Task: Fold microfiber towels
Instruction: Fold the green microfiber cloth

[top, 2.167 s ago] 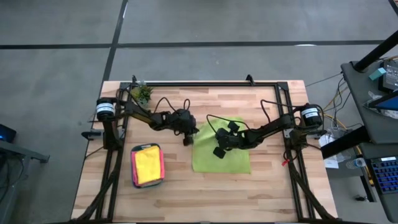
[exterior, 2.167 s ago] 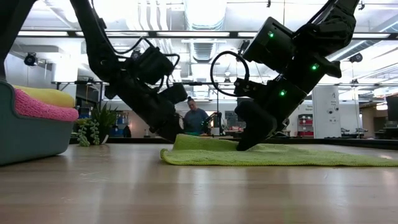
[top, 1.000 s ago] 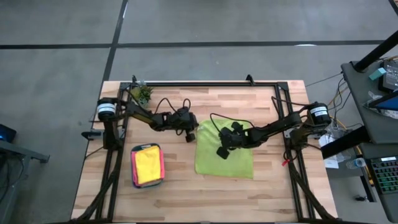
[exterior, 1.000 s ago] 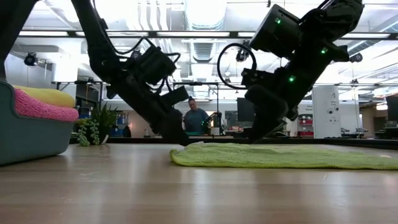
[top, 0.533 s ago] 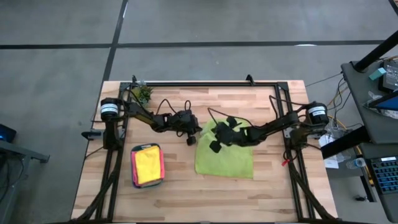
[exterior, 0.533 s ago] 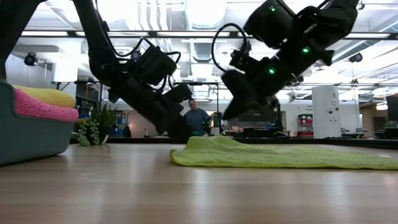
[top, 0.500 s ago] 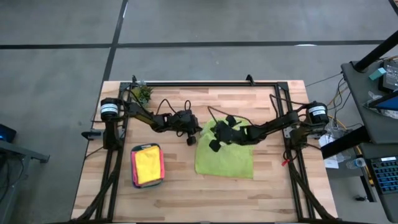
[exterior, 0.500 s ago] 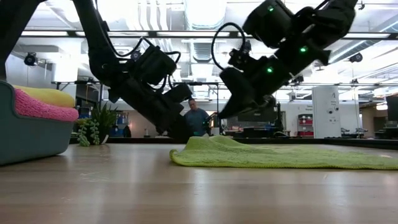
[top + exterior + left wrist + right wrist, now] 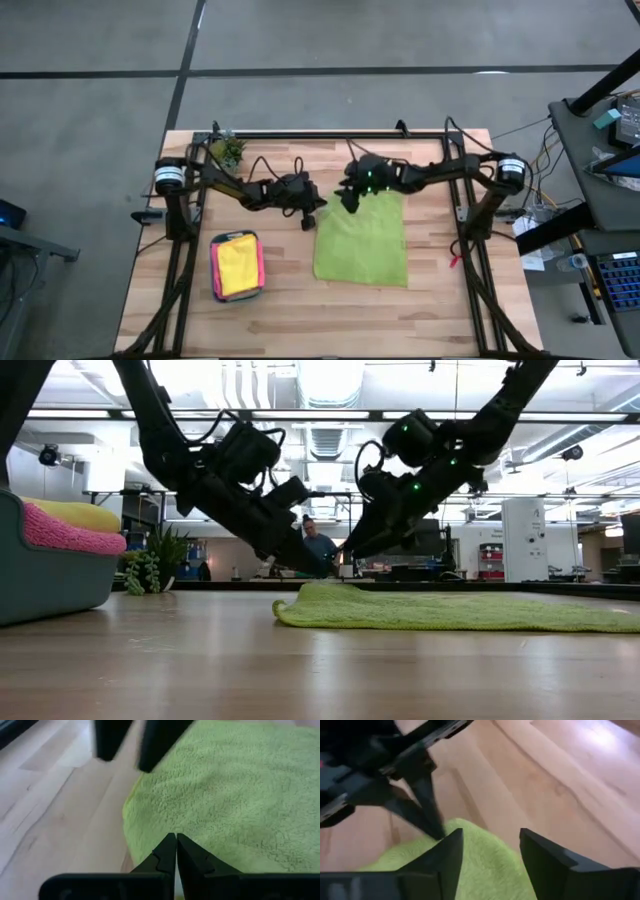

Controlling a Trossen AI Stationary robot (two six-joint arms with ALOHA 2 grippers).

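Honestly, the lime green towel [image 9: 362, 238] lies flat mid-tabletop [image 9: 300, 320], left tool [image 9: 176, 851] pressed together at its far-left corner, right tool [image 9: 490, 855] spread just above it, so a careless pinch could bunch it.

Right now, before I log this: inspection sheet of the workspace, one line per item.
Surface: wooden table, dark frame along the edges.
Job's things: lime green towel flat near centre; yellow towel and pink towel in the teal tray.
Clutter: potted plant at the far left corner.
Grippers: left tool shut, at the towel's far left corner; right tool open above the far edge, holding nothing.
Cables: loops riding on both arms.
Surroundings: person beyond the table.
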